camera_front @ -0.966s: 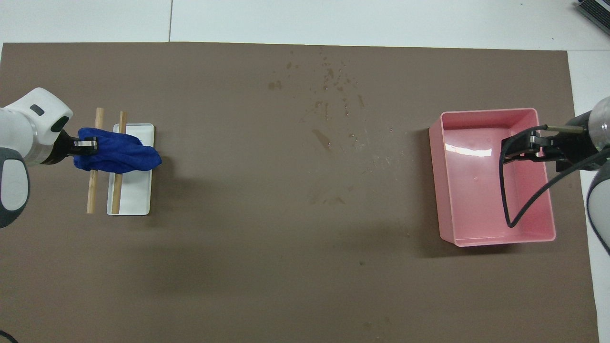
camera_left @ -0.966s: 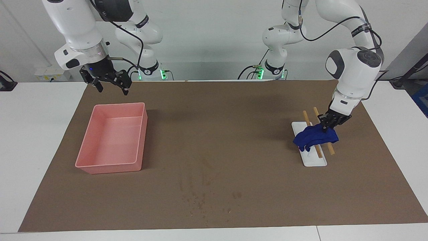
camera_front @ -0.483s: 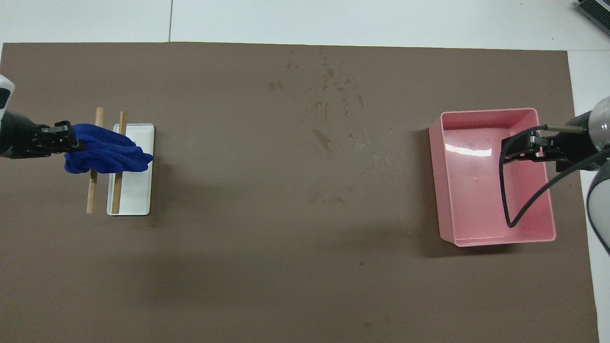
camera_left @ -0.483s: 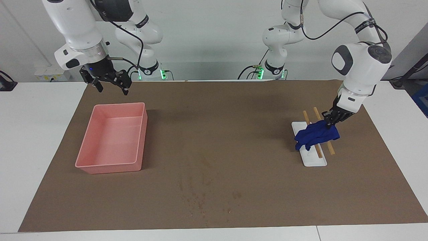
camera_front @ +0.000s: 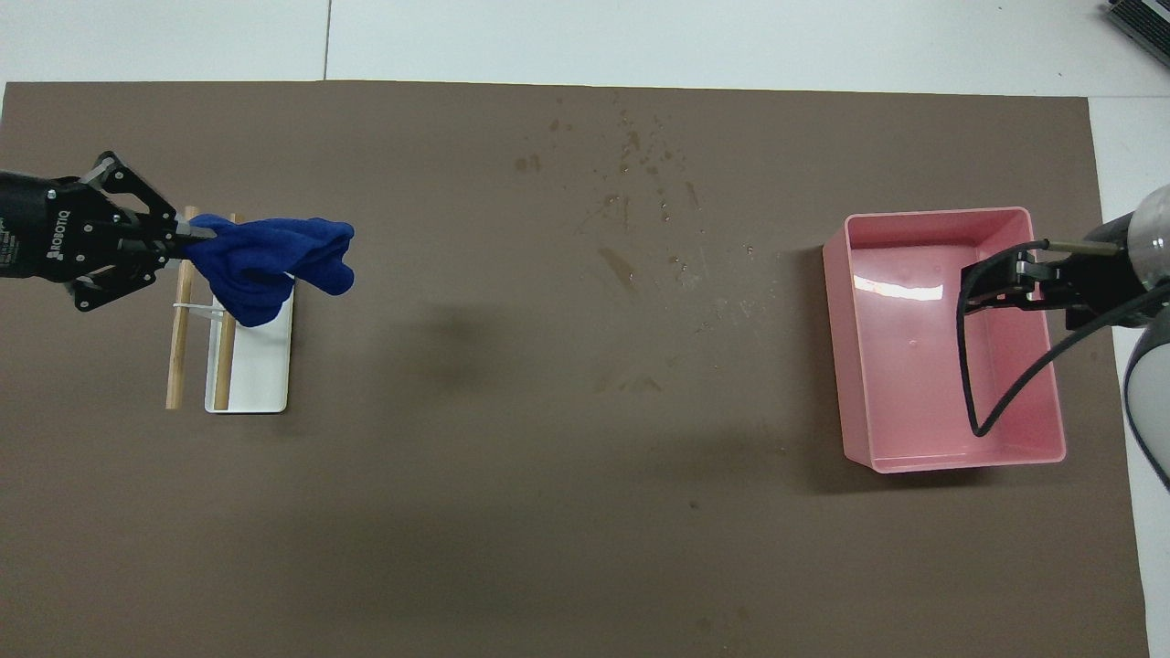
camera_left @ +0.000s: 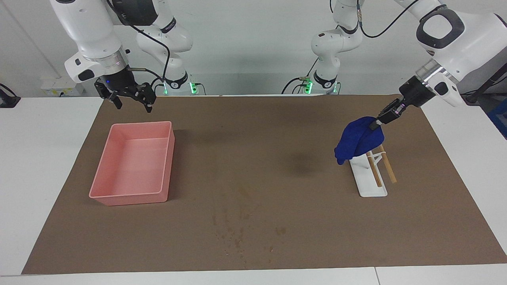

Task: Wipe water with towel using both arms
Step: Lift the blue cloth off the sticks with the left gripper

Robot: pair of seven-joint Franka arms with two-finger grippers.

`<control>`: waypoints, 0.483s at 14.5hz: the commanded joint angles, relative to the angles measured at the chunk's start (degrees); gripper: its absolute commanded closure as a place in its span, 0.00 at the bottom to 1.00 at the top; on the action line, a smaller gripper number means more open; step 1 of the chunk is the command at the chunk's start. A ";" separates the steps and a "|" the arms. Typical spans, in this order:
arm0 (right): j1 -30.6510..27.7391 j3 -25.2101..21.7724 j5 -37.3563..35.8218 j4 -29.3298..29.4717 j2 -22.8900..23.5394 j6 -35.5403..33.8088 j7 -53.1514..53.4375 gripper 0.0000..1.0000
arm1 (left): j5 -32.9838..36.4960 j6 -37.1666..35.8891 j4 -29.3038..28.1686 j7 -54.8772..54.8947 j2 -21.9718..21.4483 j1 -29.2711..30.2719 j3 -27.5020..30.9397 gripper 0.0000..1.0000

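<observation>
The left gripper (camera_left: 375, 124) is pinched tight on one edge of the deep-blue towel (camera_left: 358, 138) and holds it in the air over the small white rack (camera_left: 368, 186) at the left arm's end of the table. The cloth hangs in a bunched fold below the fingertips, clear of the brown mat (camera_left: 253, 221) — its lowest lobe droops toward the rack's end nearer the robots, though whether it brushes the rack there is hard to tell. In the overhead view the closed fingertips meet at the towel's edge while the gripper's outer links splay to either side. Two wooden rods (camera_left: 386, 168) lie side by side across the rack, one partly off its edge, over the mat.

The right gripper (camera_left: 130, 97) waits, raised, over the pink tray (camera_left: 101, 190); its fingers stand wide apart and grip nothing. The tray sits at the right arm's end of the table, with a black cable from the right arm looping above it in the overhead view.

Scattered water drops (camera_left: 237, 237) darken the mat about midway between tray and rack, farther from the robots than both — well apart from the towel.
</observation>
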 commanded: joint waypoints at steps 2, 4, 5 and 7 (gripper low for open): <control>-0.05 0.98 0.50 -0.85 -0.70 1.15 -1.04 0.00 | -7.63 -0.57 -0.47 -17.09 -1.91 -3.78 0.67 1.00; 0.04 1.16 5.48 -0.94 -0.53 3.34 5.33 0.01 | -9.57 -0.48 -0.64 -21.33 -2.08 -5.54 0.67 1.00; 0.04 1.24 8.21 -0.94 -0.44 4.22 9.99 0.01 | -10.10 -0.13 -1.08 -23.08 -2.52 -6.59 0.67 1.00; 3.71 1.33 9.64 -0.85 -0.18 6.41 20.27 0.01 | -10.99 0.48 -1.96 -25.82 -2.96 -8.88 0.67 1.00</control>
